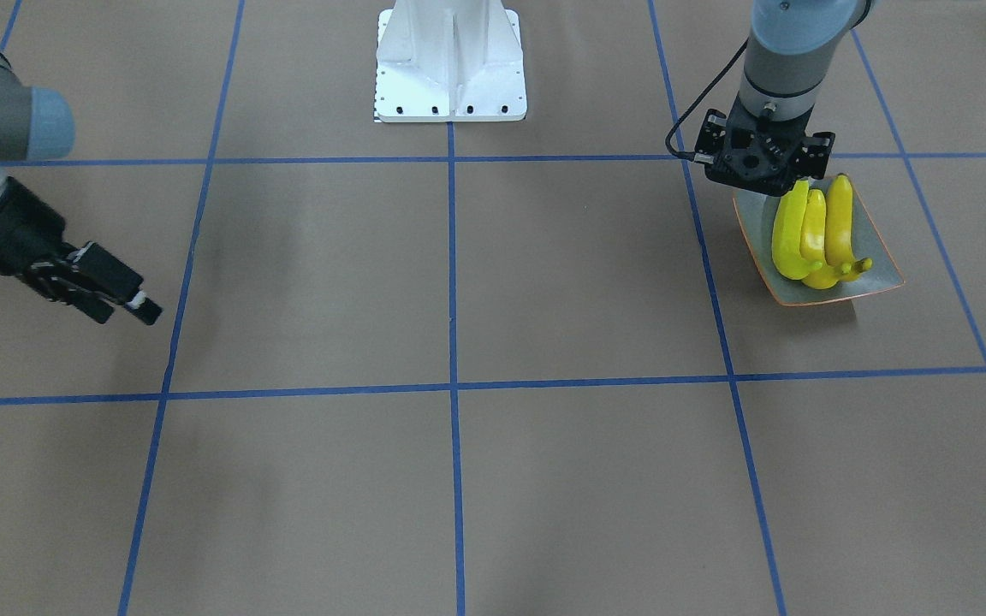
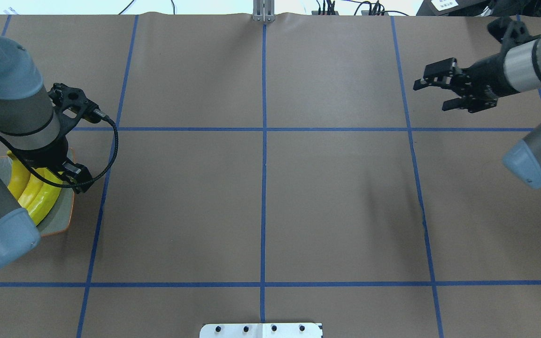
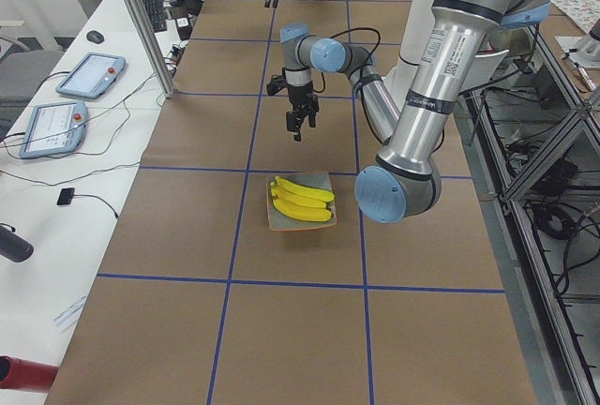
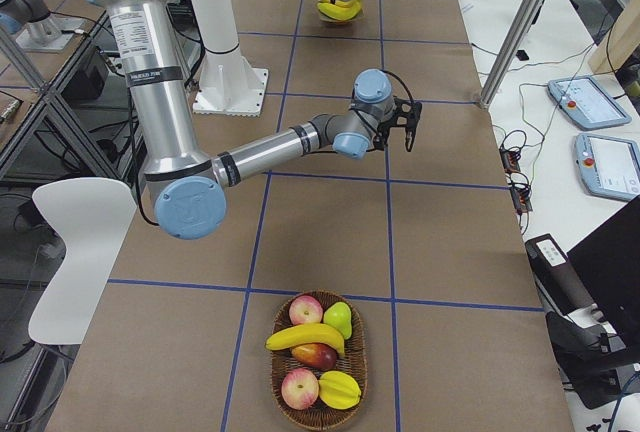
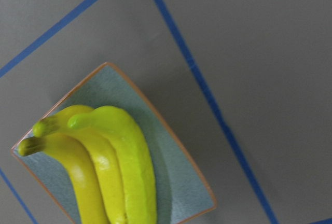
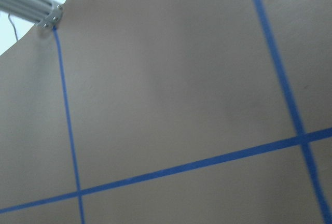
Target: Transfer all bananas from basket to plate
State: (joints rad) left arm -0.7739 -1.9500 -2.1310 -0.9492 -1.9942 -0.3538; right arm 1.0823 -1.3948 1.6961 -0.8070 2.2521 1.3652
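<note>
Three yellow bananas (image 1: 810, 235) lie side by side on the square grey-green plate (image 1: 882, 274), which sits on the robot's left side of the table. My left gripper (image 1: 765, 175) hangs well above their far ends. In the left side view its fingers are apart with nothing between them. The left wrist view looks down on these bananas (image 5: 119, 167) and the plate (image 5: 181, 182). One more banana (image 4: 305, 336) lies in the woven basket (image 4: 275, 372) at the right end of the table. My right gripper (image 2: 432, 96) hovers open and empty over bare table, well away from the basket.
The basket also holds apples (image 4: 305, 309), a pear (image 4: 340, 318) and other fruit. The white robot base (image 1: 450, 68) stands at the middle of the table's robot side. Blue tape lines divide the brown table (image 2: 261, 197) into squares.
</note>
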